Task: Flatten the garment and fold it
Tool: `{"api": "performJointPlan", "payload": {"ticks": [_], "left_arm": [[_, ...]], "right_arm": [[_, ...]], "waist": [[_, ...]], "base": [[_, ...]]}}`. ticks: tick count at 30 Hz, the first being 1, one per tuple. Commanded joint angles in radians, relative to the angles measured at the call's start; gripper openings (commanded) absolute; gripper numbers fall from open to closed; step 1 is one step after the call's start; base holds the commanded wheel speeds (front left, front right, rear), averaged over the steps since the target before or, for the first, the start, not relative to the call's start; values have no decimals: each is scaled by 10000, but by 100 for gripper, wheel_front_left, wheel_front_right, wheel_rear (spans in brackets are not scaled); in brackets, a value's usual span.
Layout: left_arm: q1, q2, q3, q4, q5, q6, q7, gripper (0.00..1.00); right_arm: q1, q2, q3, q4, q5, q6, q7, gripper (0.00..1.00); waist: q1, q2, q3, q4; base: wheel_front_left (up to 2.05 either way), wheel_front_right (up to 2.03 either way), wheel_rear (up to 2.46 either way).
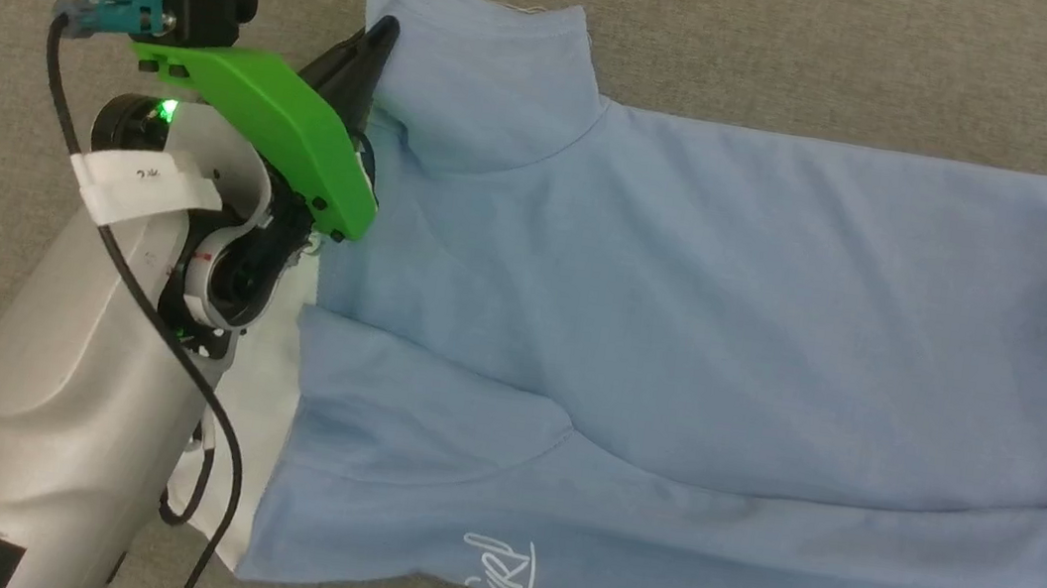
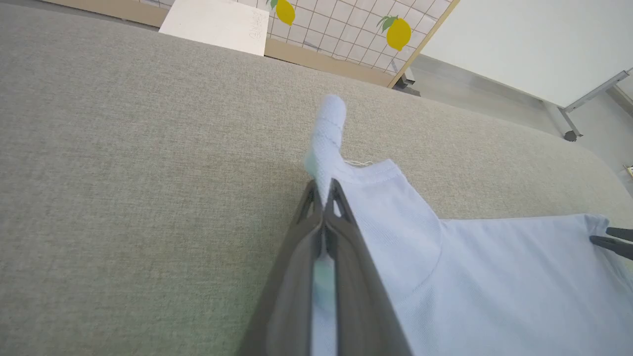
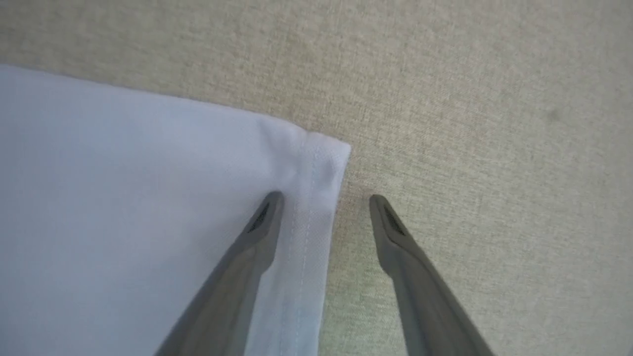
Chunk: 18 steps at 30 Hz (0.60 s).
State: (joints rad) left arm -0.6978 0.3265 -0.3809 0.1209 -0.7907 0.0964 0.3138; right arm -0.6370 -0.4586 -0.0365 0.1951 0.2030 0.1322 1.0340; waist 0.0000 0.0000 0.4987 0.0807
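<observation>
A white script logo [image 1: 505,567], seemingly cut off and unreadable, marks the light blue shirt [image 1: 678,333] lying partly folded on the grey fabric surface [image 1: 813,50], its sleeve [image 1: 482,59] pinched by the closed left gripper [image 1: 377,41], while the right gripper [image 3: 326,199] is spread open astride a hem corner [image 3: 326,153].

Left claw [image 2: 324,190] pinched tightly closed, right claw [image 3: 325,198] spread wide apart
</observation>
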Motion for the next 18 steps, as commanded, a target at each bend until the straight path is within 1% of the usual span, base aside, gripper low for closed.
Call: {"api": "performJointPlan", "payload": {"ticks": [1, 5, 9, 14, 18], "left_arm": [[146, 83, 32, -150, -85, -63, -160, 0], [356, 171, 115, -474, -145, -271, -460, 0], [1111, 436, 313, -1076, -203, -226, -741, 0], [2703, 801, 540, -1903, -437, 164, -719, 0], [4178, 902, 796, -2383, -744, 585, -822, 0]], "right_arm": [[13, 12, -19, 152, 89, -15, -18, 0], [192, 14, -353, -170, 295, -15, -655, 0], [941, 207, -748, -694, 600, -15, -1423, 0], [2138, 505, -1144, -1065, 780, -15, -2029, 0], [3092, 852, -1459, -1112, 848, -15, -2327, 0]], "waist": [[0, 0, -63, 25], [0, 0, -401, 16], [0, 0, -1029, -123], [0, 0, -1796, -270], [0, 0, -2313, -294]], "base": [[0, 0, 0], [0, 0, 0], [0, 0, 0], [0, 0, 0], [0, 0, 0]]}}
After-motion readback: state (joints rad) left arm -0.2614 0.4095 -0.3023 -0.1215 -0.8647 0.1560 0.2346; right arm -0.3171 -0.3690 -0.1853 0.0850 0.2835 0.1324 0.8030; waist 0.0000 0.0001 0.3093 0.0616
